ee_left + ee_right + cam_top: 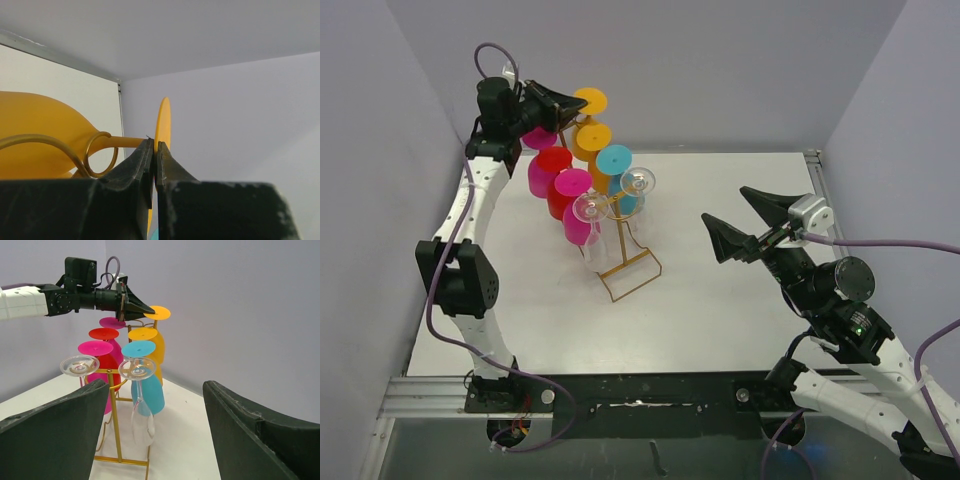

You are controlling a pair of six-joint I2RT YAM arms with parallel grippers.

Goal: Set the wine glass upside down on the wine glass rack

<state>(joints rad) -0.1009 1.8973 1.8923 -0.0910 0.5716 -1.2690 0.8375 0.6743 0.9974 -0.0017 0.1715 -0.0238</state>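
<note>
The gold wire wine glass rack [631,276] stands mid-table, its post in the right wrist view [114,410] and a curled hook arm in the left wrist view [100,154]. A yellow wine glass [590,101] hangs upside down at the rack's far end, stem through the hook. My left gripper [567,101] is shut on the edge of its round foot [163,122], also seen in the right wrist view [157,313]. My right gripper [744,222] is open and empty, to the right of the rack and apart from it.
Several other glasses hang upside down on the rack: orange [591,138], cyan [614,160], red [554,160], pink [573,183], magenta [539,137] and two clear ones [637,182] [590,208]. Grey walls close in at the back and both sides.
</note>
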